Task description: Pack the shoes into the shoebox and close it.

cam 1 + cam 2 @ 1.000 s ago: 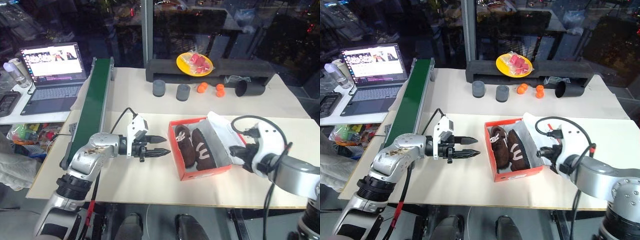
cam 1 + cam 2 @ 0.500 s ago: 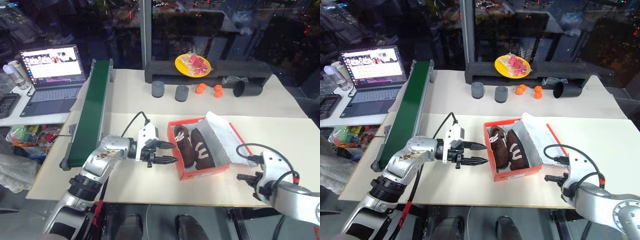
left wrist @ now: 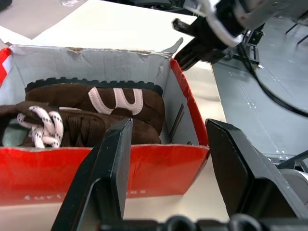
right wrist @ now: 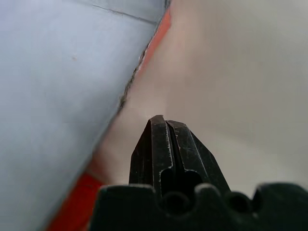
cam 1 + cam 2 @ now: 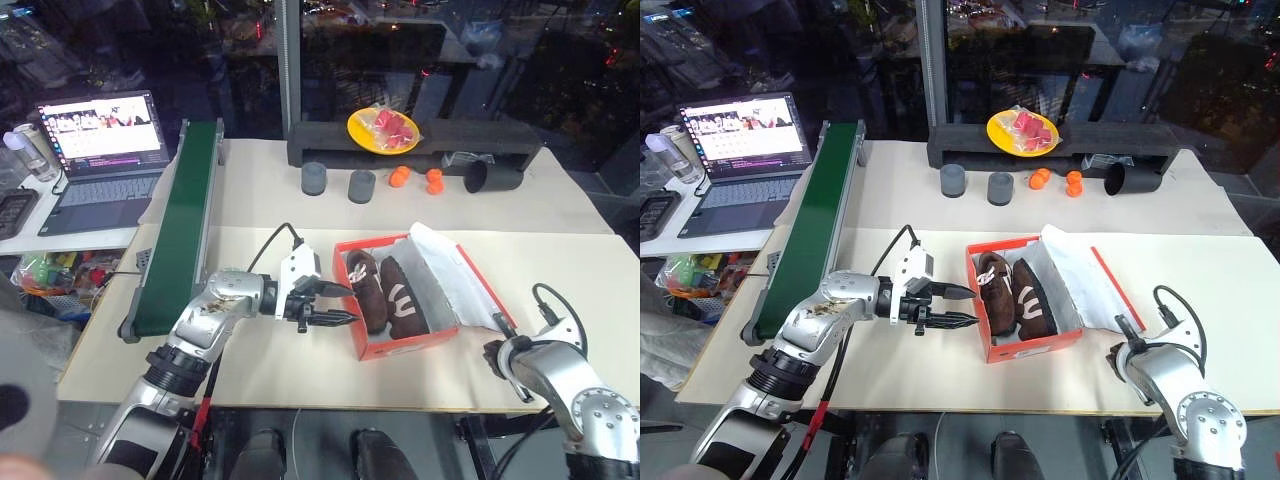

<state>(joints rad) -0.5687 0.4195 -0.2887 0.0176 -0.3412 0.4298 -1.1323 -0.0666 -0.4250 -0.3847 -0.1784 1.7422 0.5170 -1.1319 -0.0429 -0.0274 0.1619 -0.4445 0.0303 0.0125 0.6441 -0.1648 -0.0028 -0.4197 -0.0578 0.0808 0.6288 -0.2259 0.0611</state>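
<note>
The red-orange shoebox (image 5: 372, 345) stands open near the table's front. Its white-lined lid (image 5: 455, 285) is folded out to the right. Both brown shoes (image 5: 365, 290) (image 5: 405, 302) lie side by side inside, white side marks (image 3: 118, 98) and laces (image 3: 45, 126) showing. My left gripper (image 5: 350, 304) points sideways at the box's left wall, open, nothing between its fingers (image 3: 113, 168). My right gripper (image 5: 492, 358) is low at the table's front right, just off the lid's near corner. It is shut on nothing, fingertips (image 4: 161, 122) aimed at the bare tabletop beside the lid's red edge (image 4: 149, 48).
A green conveyor (image 5: 185, 220) runs along the left, with a laptop (image 5: 95, 140) beyond it. At the back are a yellow plate (image 5: 383, 128) on a black foam bar (image 5: 440, 140), two grey cylinders (image 5: 314, 178), orange balls (image 5: 400, 176) and a black cup (image 5: 492, 177) on its side.
My right arm has left the lid, rolled its wrist and dropped to the table's front right. The lid now lies flatter to the right. My left gripper edged slightly toward the box.
</note>
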